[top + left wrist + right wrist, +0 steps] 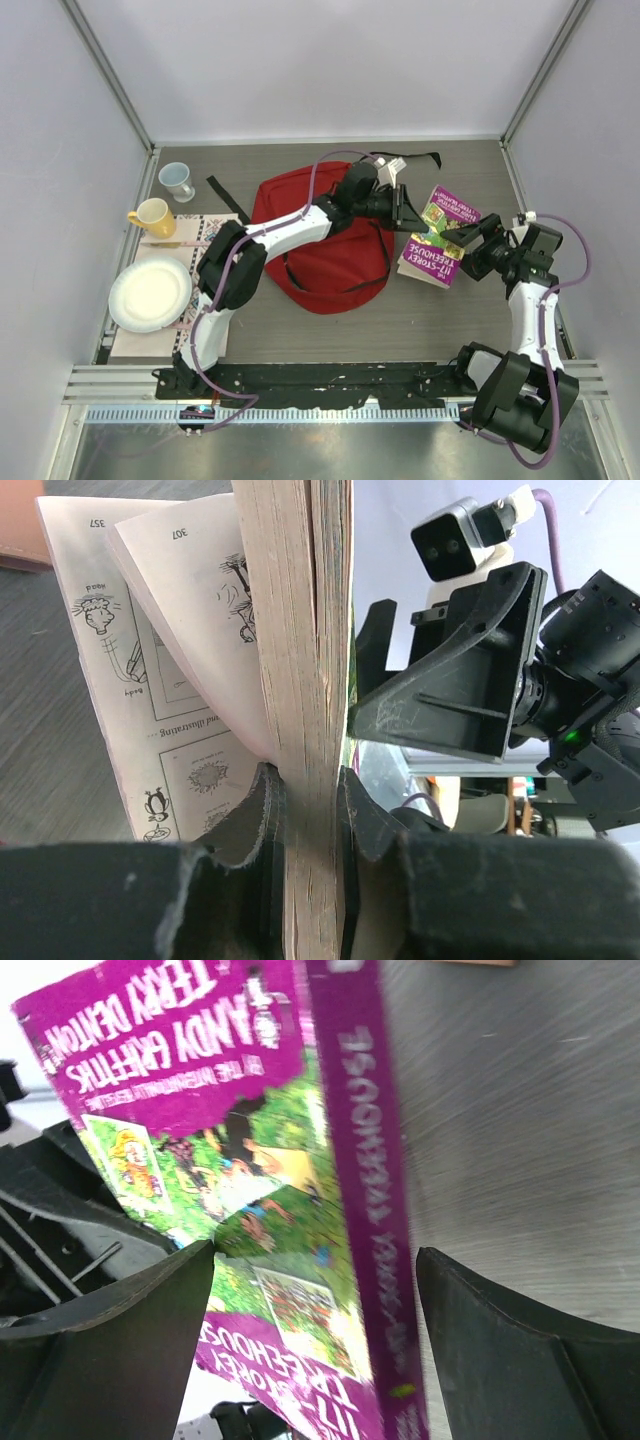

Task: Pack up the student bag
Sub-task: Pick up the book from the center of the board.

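Note:
The student bag [320, 250], red with black straps, lies flat at mid-table. My left arm reaches across it, and the left gripper [400, 207] is shut on the page edge of a purple paperback book [440, 238] held tilted to the right of the bag. In the left wrist view both pads [262, 810] press the page block [300, 630], with a few loose pages fanned out left. The right gripper [315, 1250] stands open astride the book's spine [365, 1210], and a gap shows beside its right finger. From above, the right gripper [472, 240] sits at the book's right edge.
At the left are a white mug [177, 181], a yellow mug [152, 217] and a white plate [150, 295] on a patterned mat [190, 232]. A black strap [225, 198] lies left of the bag. Enclosure walls rise close on both sides and at the back.

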You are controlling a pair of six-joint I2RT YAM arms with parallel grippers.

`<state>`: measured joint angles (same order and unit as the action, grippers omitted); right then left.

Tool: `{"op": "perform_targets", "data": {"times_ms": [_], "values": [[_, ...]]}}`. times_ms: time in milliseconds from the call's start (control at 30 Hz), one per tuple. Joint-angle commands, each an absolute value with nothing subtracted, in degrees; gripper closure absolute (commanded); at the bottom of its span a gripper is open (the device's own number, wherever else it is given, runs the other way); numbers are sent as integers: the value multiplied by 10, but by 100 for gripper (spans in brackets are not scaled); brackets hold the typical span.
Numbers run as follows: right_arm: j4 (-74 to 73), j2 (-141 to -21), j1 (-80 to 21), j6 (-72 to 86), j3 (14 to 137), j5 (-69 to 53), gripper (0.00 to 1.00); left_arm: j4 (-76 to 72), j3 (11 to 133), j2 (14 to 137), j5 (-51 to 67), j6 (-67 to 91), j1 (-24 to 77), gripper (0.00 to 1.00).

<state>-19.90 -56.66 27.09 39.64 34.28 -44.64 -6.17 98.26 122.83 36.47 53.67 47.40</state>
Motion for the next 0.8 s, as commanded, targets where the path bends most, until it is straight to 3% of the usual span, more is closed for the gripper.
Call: {"op": "perform_targets", "data": {"times_ms": [0,133,233,267,333,367,400,433,467,533,567,767], "values": [[-151,-549,235,424,375,-472,13,-224,975,1173,422,605,475,100],[-106,-555,220,447,365,-495,14,-295,960,1170,440,649,471,100],[-91,-556,207,454,370,-497,31,-319,944,1162,444,665,469,100],[-92,-555,206,454,373,-497,50,-319,940,1158,444,664,468,100],[-95,-552,205,452,384,-496,64,-309,924,1151,439,657,464,99],[-98,-553,205,452,387,-497,76,-305,916,1140,435,653,461,94],[-98,-554,205,452,394,-499,81,-299,908,1134,425,641,459,68],[-98,-555,205,454,396,-501,89,-285,891,1124,418,632,454,54],[-97,-554,205,460,398,-503,93,-278,880,1108,411,624,451,38],[-84,-552,205,473,400,-511,99,-247,854,1086,390,592,441,24],[-67,-552,205,487,401,-523,99,-237,846,1077,382,582,438,4],[109,-541,195,603,383,-576,99,-231,795,1023,357,566,410,1]]}}
